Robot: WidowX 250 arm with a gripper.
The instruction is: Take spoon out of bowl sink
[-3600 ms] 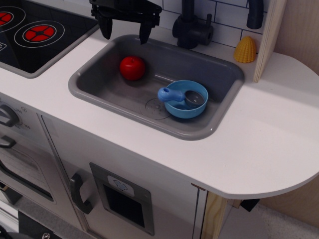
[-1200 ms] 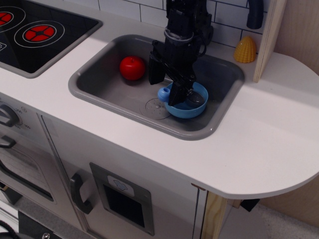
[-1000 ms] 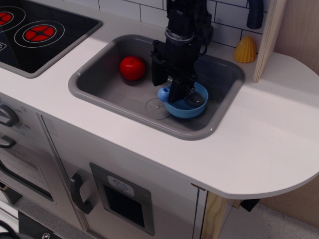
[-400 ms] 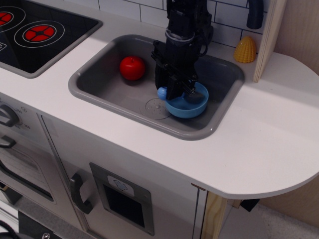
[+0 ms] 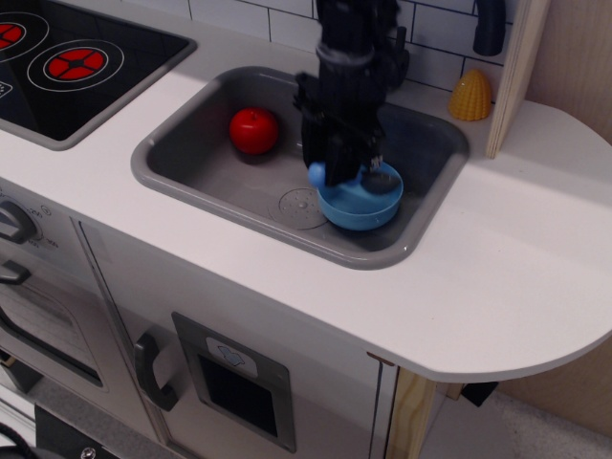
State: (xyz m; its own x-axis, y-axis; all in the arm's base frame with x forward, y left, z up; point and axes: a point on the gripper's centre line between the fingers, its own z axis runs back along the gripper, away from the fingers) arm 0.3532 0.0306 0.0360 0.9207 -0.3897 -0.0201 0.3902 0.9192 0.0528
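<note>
- Observation.image shows the gripper (image 5: pixel 335 170) with its jaws clenched on the spoon (image 5: pixel 318 175), gripping the blue handle at the bowl (image 5: pixel 368 206) rim, likely for a lift.
- That bowl sits in the sink (image 5: pixel 191 167), right of the drain mark.
- The scoop is visible right of the gripper; the arm's top is cropped.
</note>
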